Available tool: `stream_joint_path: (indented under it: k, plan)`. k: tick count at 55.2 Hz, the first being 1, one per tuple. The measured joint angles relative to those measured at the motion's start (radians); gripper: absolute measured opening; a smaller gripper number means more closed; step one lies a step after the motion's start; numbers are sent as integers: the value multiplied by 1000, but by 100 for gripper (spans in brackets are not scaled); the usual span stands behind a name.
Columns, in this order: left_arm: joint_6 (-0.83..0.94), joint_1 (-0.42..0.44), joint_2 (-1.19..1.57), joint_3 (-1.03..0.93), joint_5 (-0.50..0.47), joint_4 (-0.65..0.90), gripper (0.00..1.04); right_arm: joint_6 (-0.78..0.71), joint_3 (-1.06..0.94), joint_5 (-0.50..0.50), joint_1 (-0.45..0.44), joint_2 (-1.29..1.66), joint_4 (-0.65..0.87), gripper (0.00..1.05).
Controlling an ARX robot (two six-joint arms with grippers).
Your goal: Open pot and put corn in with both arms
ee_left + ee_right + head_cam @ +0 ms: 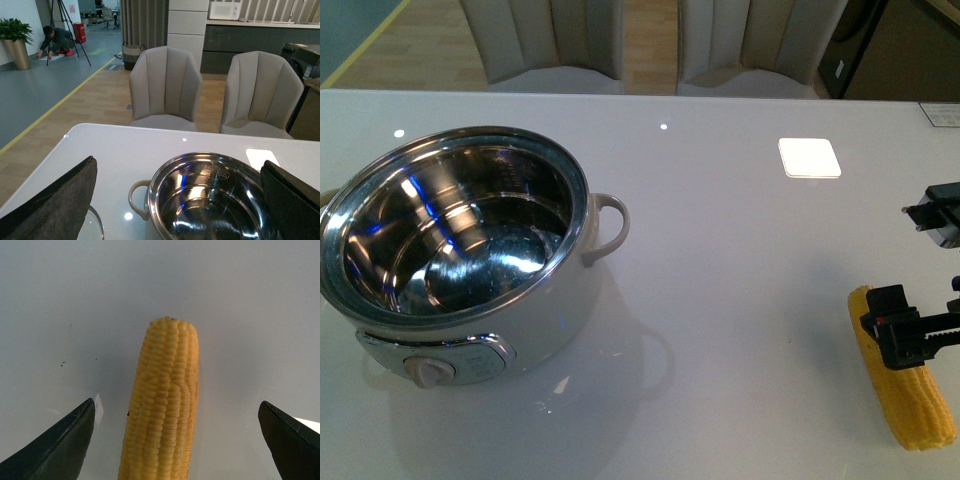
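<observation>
My right end effector (176, 402) is open over the corn (164, 390). The cob's long axis runs between its fingers (65, 445).

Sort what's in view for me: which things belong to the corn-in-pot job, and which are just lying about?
Job:
pot, lid off
corn, lying on the table
right jaws, open over the corn

Lying about:
white square on the table
chairs
potted plant
</observation>
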Motion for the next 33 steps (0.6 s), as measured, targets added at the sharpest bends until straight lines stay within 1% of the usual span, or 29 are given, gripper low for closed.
stream_joint_path:
  k: [21, 22, 26, 31, 33]
  plan:
    - [0, 0, 0, 0, 0, 0, 98, 5, 21, 12, 2, 119, 8, 96]
    - [0, 0, 0, 0, 0, 0, 98, 6, 21, 12, 3, 120, 8, 94]
    - [0, 0, 0, 0, 0, 0, 98, 5, 21, 11, 5, 121, 4, 77]
    - [0, 0, 0, 0, 0, 0, 98, 0, 21, 9, 5, 121, -5, 65]
    - [0, 0, 0, 0, 0, 0, 98, -3, 21, 6, 5, 121, -13, 58]
